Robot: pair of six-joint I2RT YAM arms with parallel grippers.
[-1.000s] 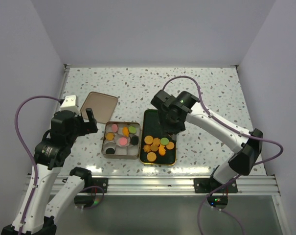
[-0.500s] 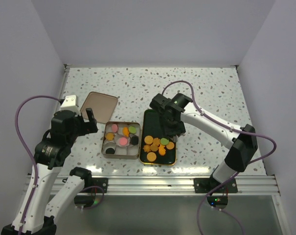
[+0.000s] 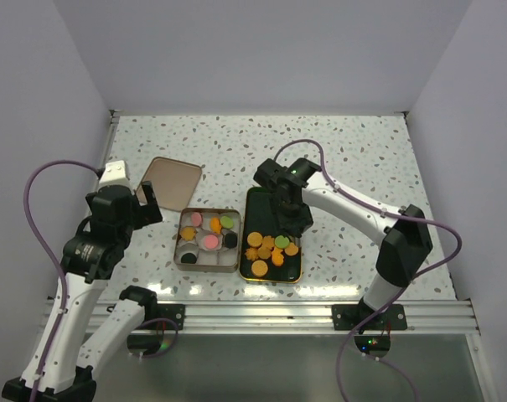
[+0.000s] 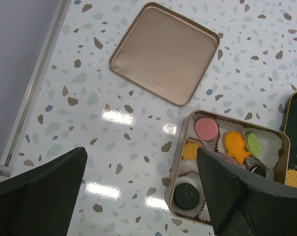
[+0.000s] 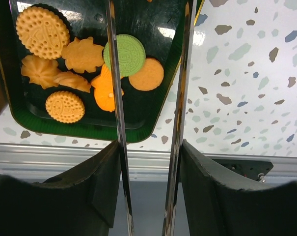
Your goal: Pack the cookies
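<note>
Several orange cookies [image 3: 268, 249], one green, lie in a dark green tray [image 3: 261, 203]. In the right wrist view the green cookie [image 5: 131, 55] and an orange round [image 5: 147, 74] lie between the open arms of metal tongs [image 5: 180, 73]. My right gripper [image 5: 149, 147] is part open, holding these tongs above the tray and also shows in the top view [image 3: 293, 219]. A tin [image 3: 179, 255] with white paper cups holds pink [image 4: 206, 129], orange [image 4: 235, 145], green and dark brown [image 4: 186, 195] cookies. My left gripper [image 4: 138, 191] is open and empty, left of the tin, and also shows in the top view [image 3: 149, 201].
The tin's copper lid [image 4: 165, 51] lies upside down on the speckled table behind the tin. A metal rail [image 5: 138, 160] runs along the table's near edge just beyond the tray. Walls close in left, right and back.
My right gripper with the tongs has shifted slightly left over the tray, and its elbow has swung left. My left gripper has edged a little back and left.
</note>
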